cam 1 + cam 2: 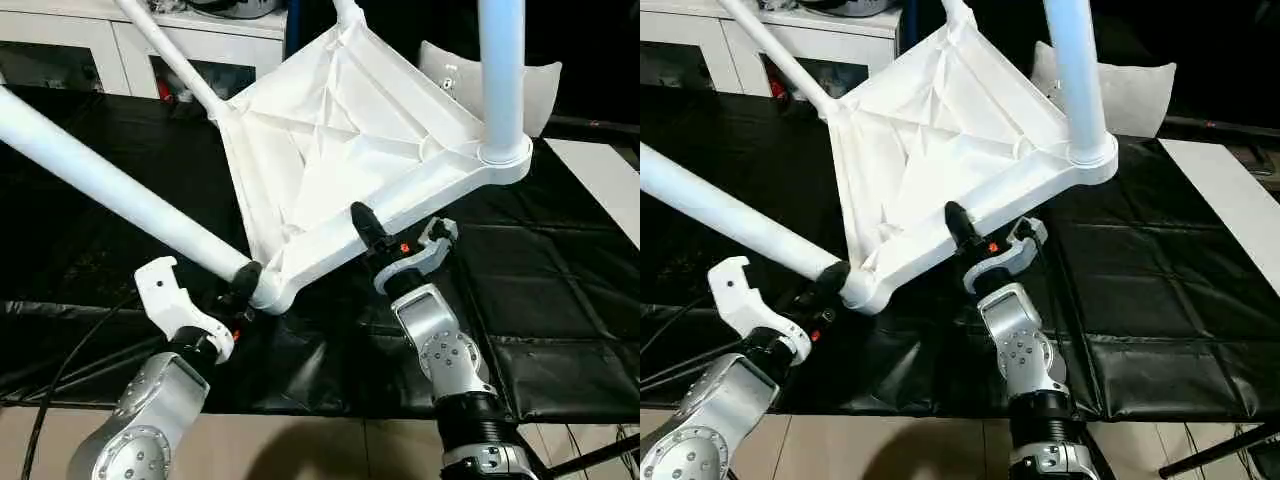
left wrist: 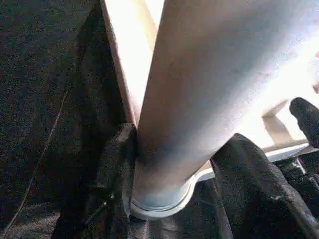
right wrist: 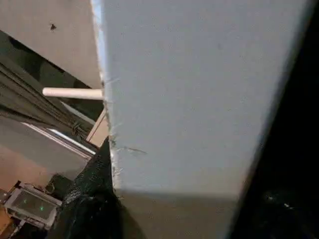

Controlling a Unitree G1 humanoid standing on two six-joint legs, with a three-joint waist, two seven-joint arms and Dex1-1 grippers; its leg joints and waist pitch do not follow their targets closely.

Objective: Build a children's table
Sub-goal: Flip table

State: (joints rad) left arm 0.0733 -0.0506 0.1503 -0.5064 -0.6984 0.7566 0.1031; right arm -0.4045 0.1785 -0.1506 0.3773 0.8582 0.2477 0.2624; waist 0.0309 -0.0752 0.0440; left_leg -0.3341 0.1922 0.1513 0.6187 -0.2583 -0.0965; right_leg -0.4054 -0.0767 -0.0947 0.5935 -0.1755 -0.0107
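Children's table [image 1: 330, 150]: centre of the head views, raised off the black-covered tabletop [image 1: 560, 290] and tipped so its ribbed underside faces the camera; one corner is low at lower left, another high at right.
Legs: four, each seated in a corner socket.
Lower-left leg [image 1: 100, 180]: runs from the low corner out to the left edge of the frame.
Right leg [image 1: 500, 70]: rises from the right corner socket out of the top edge.
Far legs: one thin leg [image 1: 170, 50] slants to the upper left, another [image 1: 345, 10] is just seen at top centre.
Left hand [image 1: 245, 282]: closed around the lower-left leg right at its socket; in the left wrist view a black finger [image 2: 117, 169] presses one side of the leg and the other the opposite side.
Right hand [image 1: 385, 240]: at the near rim of the children's table, lower centre; whether it is clamped on the rim cannot be told.
Pillow-like bag [image 1: 545, 90]: upper right, behind the right leg.
White board [image 1: 600, 180]: flat along the right edge.
Cabinet [image 1: 60, 45]: upper left background.
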